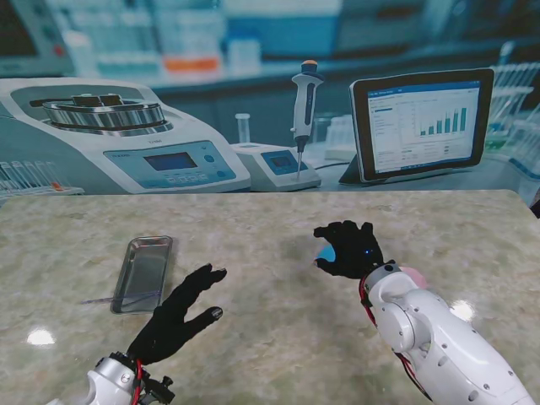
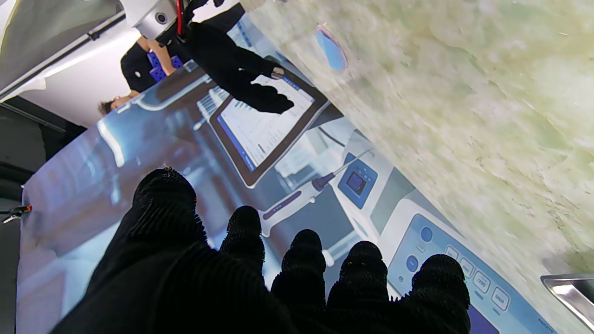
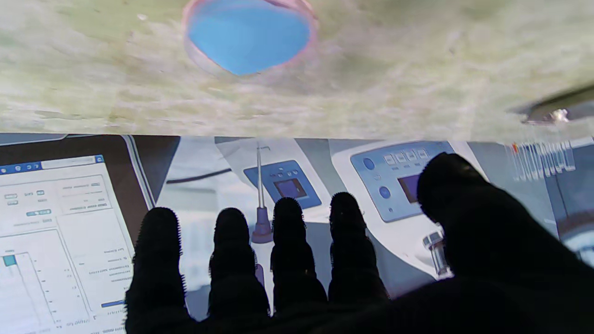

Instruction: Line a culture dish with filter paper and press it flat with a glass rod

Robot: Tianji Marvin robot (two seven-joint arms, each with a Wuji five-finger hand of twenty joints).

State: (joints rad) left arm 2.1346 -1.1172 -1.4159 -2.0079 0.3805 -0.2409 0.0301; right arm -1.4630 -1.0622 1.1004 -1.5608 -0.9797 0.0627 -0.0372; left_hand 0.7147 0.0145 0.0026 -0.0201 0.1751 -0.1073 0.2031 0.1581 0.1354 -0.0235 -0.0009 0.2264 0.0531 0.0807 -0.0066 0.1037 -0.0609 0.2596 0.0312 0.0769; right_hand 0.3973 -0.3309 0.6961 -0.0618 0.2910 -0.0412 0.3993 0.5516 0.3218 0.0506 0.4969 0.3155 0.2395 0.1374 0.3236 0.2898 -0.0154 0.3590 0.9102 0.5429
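Stand view: both of our hands hover over the marble table. Our left hand is spread, fingers apart and holding nothing, just beside the nearer right corner of the metal tray, which lies on the left of the table. A thin rod lies across the nearer end of the tray, poking out to its left; we cannot tell whether it rests on the rim or inside. Our right hand, right of centre, sits over the dish, of which only a blue patch shows at the hand's left edge. Right wrist view: the dish is a round clear-walled dish with a blue disc inside, flat on the table and apart from the fingers, which are straight, spread and hold nothing. Left wrist view: the left fingers are likewise extended and empty; the dish lies well apart, and a tray corner shows at the edge.
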